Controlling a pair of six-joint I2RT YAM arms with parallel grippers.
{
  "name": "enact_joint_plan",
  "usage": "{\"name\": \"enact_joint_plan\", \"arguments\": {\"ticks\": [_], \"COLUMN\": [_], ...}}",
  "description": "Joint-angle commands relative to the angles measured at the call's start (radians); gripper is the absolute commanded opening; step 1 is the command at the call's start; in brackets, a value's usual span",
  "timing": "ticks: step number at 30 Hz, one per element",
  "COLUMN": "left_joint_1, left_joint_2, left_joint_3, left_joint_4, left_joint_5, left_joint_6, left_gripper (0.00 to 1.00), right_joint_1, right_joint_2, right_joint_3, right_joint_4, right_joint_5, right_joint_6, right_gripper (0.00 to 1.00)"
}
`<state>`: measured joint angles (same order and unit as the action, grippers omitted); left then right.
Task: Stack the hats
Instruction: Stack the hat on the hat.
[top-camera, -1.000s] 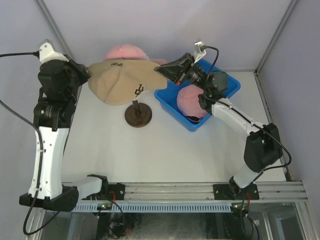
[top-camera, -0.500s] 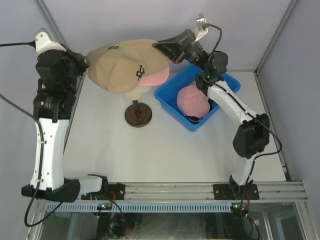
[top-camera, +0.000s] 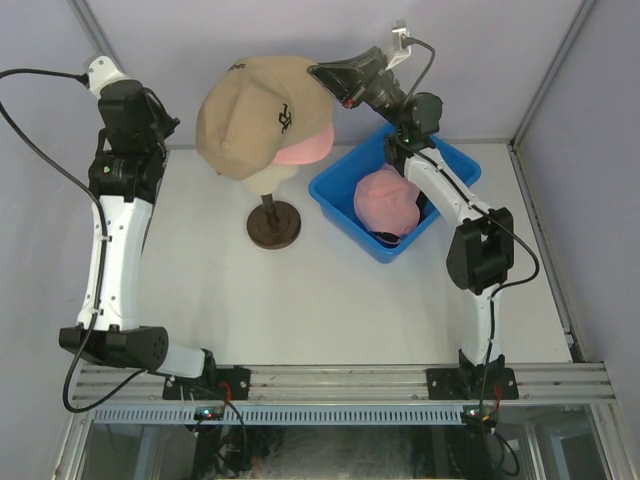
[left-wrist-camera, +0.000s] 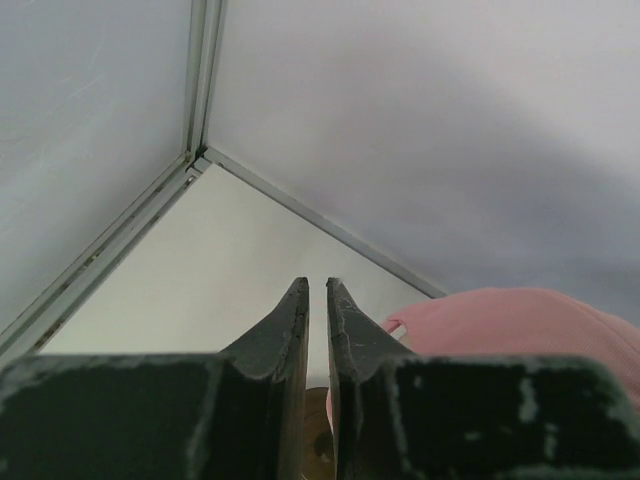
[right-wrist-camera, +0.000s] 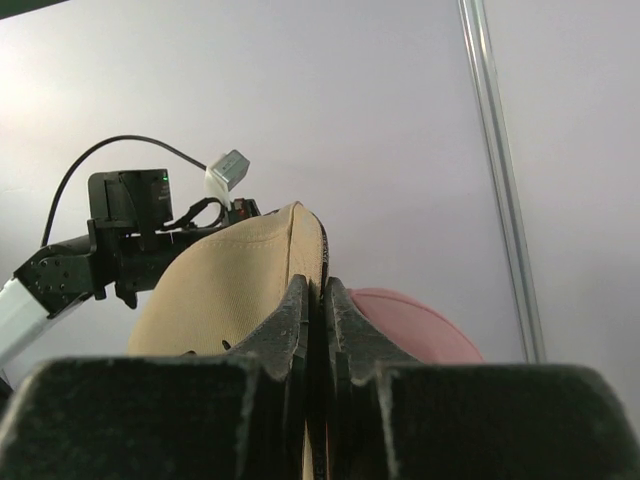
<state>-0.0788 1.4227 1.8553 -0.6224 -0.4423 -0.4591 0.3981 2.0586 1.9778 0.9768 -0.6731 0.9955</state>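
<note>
Sitting crown-up over a pink cap (top-camera: 305, 152) on the mannequin head (top-camera: 268, 180), the tan cap (top-camera: 250, 115) tops the stack, with only the pink brim peeking out at its right. The right gripper (top-camera: 318, 72) is pinched shut on the tan cap's edge, apparently to steer it square onto the head, while the left gripper (left-wrist-camera: 316, 300) hangs apart at the left, fingers parted a sliver around nothing. A spare pink cap (top-camera: 385, 200) lies in the blue bin (top-camera: 455, 165) near the head, probably next to go on.
</note>
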Motion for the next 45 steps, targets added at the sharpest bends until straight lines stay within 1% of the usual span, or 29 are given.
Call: {"name": "enact_joint_plan", "arguments": {"ticks": [1,3,6,12,17,22,27,32,35,42,44,45], "left_joint_1": [0.017,0.020,0.025,0.039,0.051,0.075,0.101,0.147,0.161,0.162,0.162,0.162], "left_joint_2": [0.007,-0.006,-0.044,-0.131,-0.141,-0.178,-0.191,-0.244,-0.261,-0.250,-0.236,-0.232], "left_joint_3": [0.055,0.022,-0.049,-0.203,-0.241,-0.323,-0.369,-0.483,-0.517,-0.536,-0.540,-0.543], "left_joint_4": [0.078,0.104,0.152,0.256,0.272,0.329,0.349,0.463,0.499,0.533,0.545,0.554], "left_joint_5": [0.003,0.025,0.062,0.161,0.232,0.301,0.388,0.509,0.569,0.634,0.645,0.652], "left_joint_6": [0.016,0.010,-0.001,-0.032,-0.047,-0.084,-0.111,-0.191,-0.207,-0.207,-0.240,-0.245], "left_gripper": [0.16,0.18,0.23,0.37,0.43,0.47,0.48,0.50,0.50,0.51,0.50,0.48], "right_joint_1": [-0.002,0.001,0.004,0.003,0.003,0.005,0.008,0.012,0.014,0.022,0.024,0.024], "right_joint_2": [0.049,0.066,0.092,0.122,0.125,0.111,0.110,0.099,0.090,0.084,0.079,0.076], "right_joint_3": [0.048,0.052,0.054,0.027,0.002,-0.059,-0.104,-0.161,-0.186,-0.196,-0.198,-0.200], "right_joint_4": [-0.001,-0.001,-0.002,0.016,0.025,0.039,0.050,0.054,0.054,0.051,0.051,0.051], "right_joint_5": [0.037,0.044,0.050,0.060,0.064,0.082,0.103,0.132,0.144,0.160,0.160,0.160], "right_joint_6": [-0.036,-0.036,-0.036,-0.036,-0.036,-0.036,-0.036,-0.036,-0.036,-0.036,-0.036,-0.036], "right_gripper": [0.00,0.00,0.00,0.00,0.00,0.00,0.00,0.00,0.00,0.00,0.00,0.00]}}
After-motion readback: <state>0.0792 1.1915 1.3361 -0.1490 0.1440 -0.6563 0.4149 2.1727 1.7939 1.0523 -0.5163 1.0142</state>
